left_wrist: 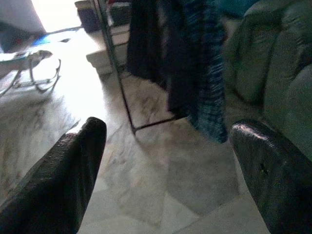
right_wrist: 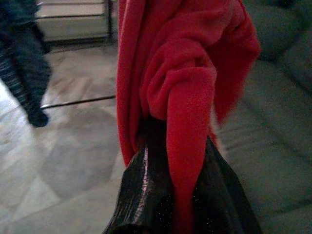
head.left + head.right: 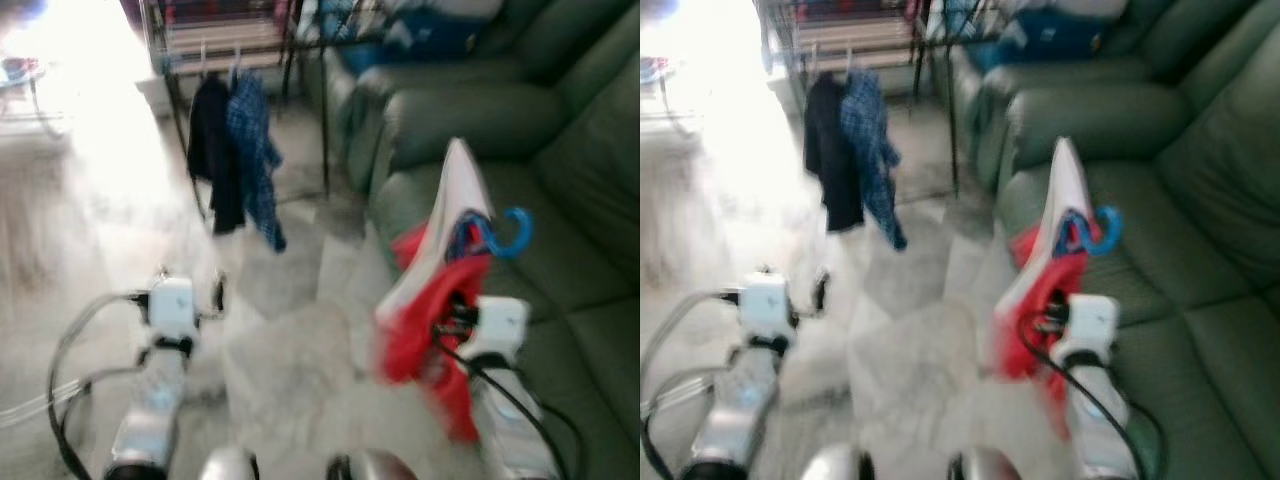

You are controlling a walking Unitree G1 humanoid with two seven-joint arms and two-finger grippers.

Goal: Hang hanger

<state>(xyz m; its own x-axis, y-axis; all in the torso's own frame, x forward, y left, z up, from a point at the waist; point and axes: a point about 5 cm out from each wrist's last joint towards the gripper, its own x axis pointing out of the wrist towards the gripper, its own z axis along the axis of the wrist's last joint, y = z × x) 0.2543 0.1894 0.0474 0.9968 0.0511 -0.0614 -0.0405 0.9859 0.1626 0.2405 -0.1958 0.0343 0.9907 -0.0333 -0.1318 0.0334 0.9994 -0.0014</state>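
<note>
Right gripper (image 2: 175,195) pinches a red garment (image 3: 425,320) on a blue hanger (image 3: 510,235) beside the green sofa (image 3: 560,150); left gripper (image 1: 170,161) hangs spread.

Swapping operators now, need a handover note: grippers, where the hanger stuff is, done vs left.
Right gripper: shut on the red and white garment that sits on a blue plastic hanger, held up in front of the dark green sofa.
Left gripper: open, holding nothing, over the pale tiled floor.
Metal clothes rack: ahead, across the floor, with a black garment and a blue checked shirt already hanging on it.
Done: garment on hanger picked up.
Left: get to the rack and hook the hanger on its rail.
</note>
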